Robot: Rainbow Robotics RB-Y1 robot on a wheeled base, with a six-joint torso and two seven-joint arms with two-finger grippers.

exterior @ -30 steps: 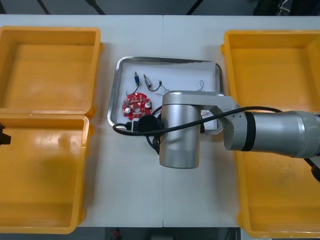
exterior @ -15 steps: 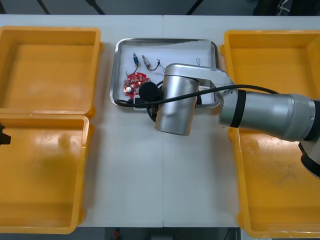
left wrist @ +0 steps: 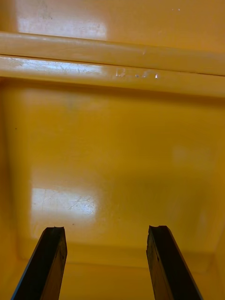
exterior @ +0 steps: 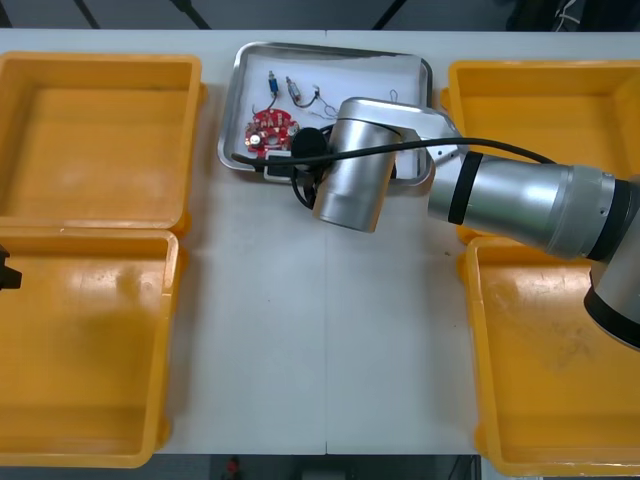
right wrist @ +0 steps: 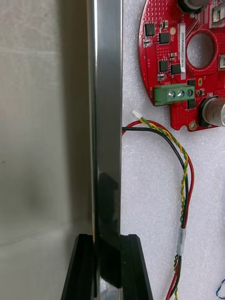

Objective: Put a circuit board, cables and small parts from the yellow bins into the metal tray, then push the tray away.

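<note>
Metal tray point(exterior: 330, 47) at table's far edge, long axis crosswise, between far yellow bins point(exterior: 100, 140); near rim pinched by right gripper point(right wrist: 107, 239). Circuit board point(exterior: 268, 130) and red-and-yellow cable point(right wrist: 185, 187) just inside rim. Left gripper point(left wrist: 107, 234) wide above left bin point(left wrist: 117, 140).

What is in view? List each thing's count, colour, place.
Yellow plastic bins: four, yellow, two each side.
Shiny metal tray: one, white inside, table's far middle.
Round red circuit board: one, red, in tray.
Red-and-yellow twisted cable: one, beside board.
Small metal parts: two, one blue, one silvery, tray's far part.
Light table: one, whitish, under everything.
Right gripper: black, shut on tray's near rim.
Left gripper: black, open over left bin.
</note>
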